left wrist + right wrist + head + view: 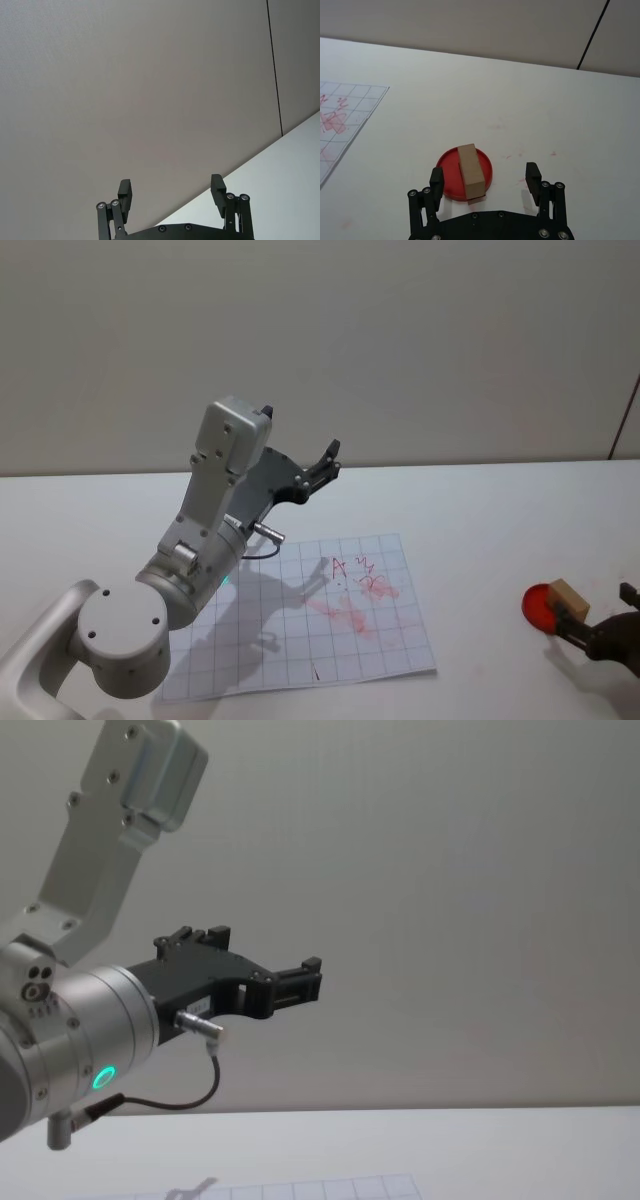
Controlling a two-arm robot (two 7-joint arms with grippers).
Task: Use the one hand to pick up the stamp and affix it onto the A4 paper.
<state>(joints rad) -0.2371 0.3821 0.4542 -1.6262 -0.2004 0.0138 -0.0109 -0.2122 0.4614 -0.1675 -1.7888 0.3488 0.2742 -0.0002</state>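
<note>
1. The left gripper [322, 468] hung raised above the far-left part of the table [500, 510]. Its jaws were spread and empty, and it pointed toward 1 o'clock at the wall [450, 340].
2. The paper [330, 640] lay flat at the head view's 6 o'clock, with red marks [360, 590] clustered toward its 1 o'clock corner.
3. The stamp [567, 596] rested on a red pad [538, 606] at the head view's 4 o'clock, well apart from the paper's right edge.
4. The right gripper [594, 610] sat low at the stamp with its jaws spread, one finger on each side. Neither finger seemed to touch the stamp, which lay nearer one finger than the other.
5. The step in hand looked like the grasp. Doing it well would call for centring the jaws on the stamp's long sides, closing squarely and lifting straight up.
6. The carry would then run toward 9 o'clock to a blank grid square, with the stamp kept level and pressed flat.
7. Nothing lay on the table between the red pad and the paper. The left arm [200, 540] stood before the paper's left part, so its right half seemed the safer target. The red pad might cling and rise with the stamp.
</note>
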